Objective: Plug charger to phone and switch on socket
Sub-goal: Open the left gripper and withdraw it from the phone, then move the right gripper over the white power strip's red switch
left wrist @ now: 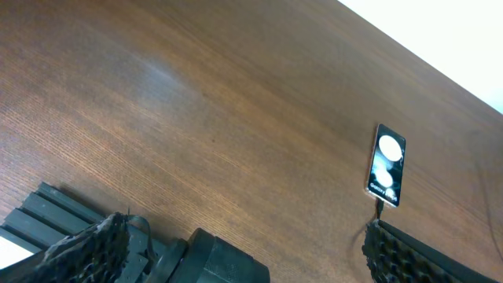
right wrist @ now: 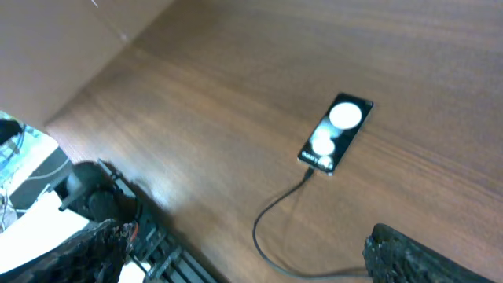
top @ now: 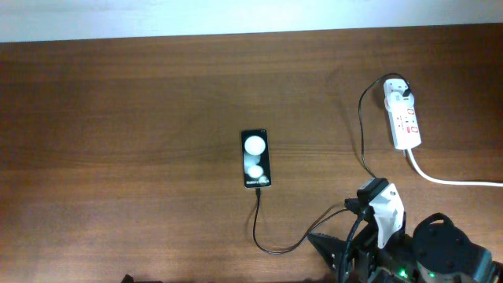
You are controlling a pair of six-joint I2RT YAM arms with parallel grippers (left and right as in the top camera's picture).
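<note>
The phone [top: 255,159] lies mid-desk, charger [right wrist: 255,229] tip at its near end; the right gripper [right wrist: 244,240], spread wide, hangs at the near-right edge, well apart; the left gripper [left wrist: 244,248] is spread too; socket [top: 403,118] by far-right corner.

Black phone [top: 255,159] with white spots, white red-marked socket [top: 404,118], brown table [top: 126,141].

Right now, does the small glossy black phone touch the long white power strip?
No, a wide gap separates the phone from the power strip.
</note>
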